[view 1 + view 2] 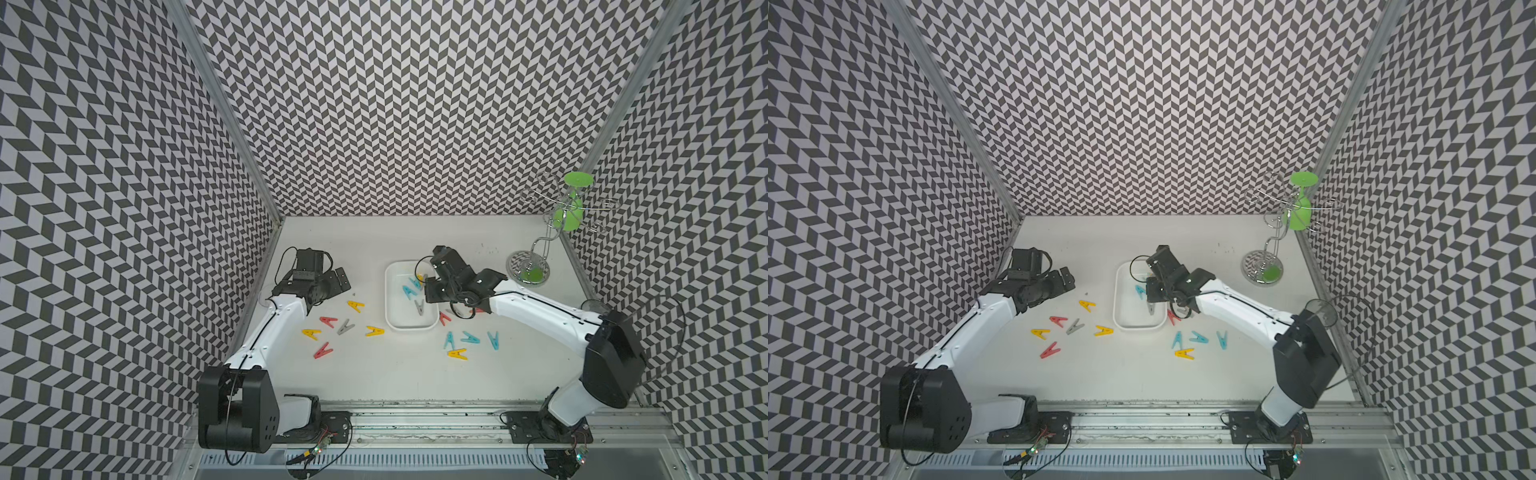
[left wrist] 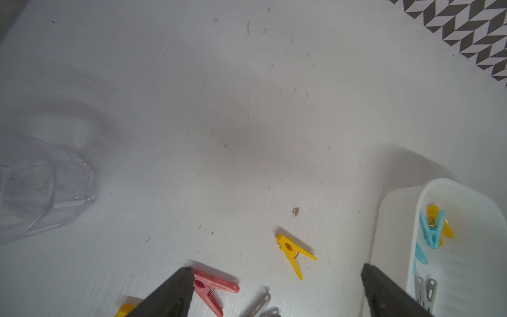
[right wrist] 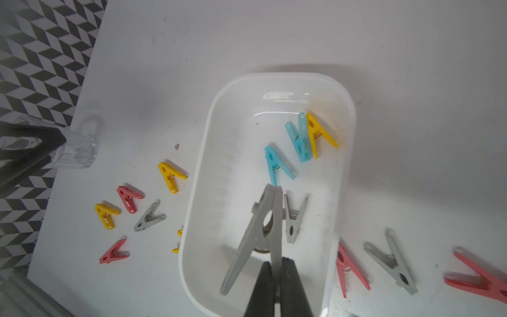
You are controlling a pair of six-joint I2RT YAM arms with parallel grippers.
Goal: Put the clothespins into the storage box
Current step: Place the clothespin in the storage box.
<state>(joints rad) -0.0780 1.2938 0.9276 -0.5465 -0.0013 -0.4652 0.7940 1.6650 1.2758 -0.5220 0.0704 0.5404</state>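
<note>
in both top views the storage box (image 1: 388, 299) (image 1: 1118, 299) sits mid-frame on the white table (image 1: 395, 374). left of it lie six clothespins (image 1: 345, 327): three yellow, two red, one grey. at its lower right i count three light blue, one yellow and one red; others are part hidden under the right arm (image 1: 540, 316). the left gripper (image 1: 338, 282), left of centre, stands wide open and empty. the right gripper (image 1: 432, 293) hangs over the box.

left wrist view: the spread fingers (image 2: 175, 296) frame bare table with one yellow and one red pin whole. a clear cup (image 2: 46, 186) stands well apart from them. the box's corner shows blue, yellow and grey pins inside.

right wrist view: the right gripper (image 3: 277, 262) is clamped on one leg of a grey clothespin (image 3: 260, 233) over the box's inside. four pins lie in the box: two light blue, one yellow, one grey. beside the box toward the cup lie two yellow, two red and one grey whole; on the other side, two red and one grey.
</note>
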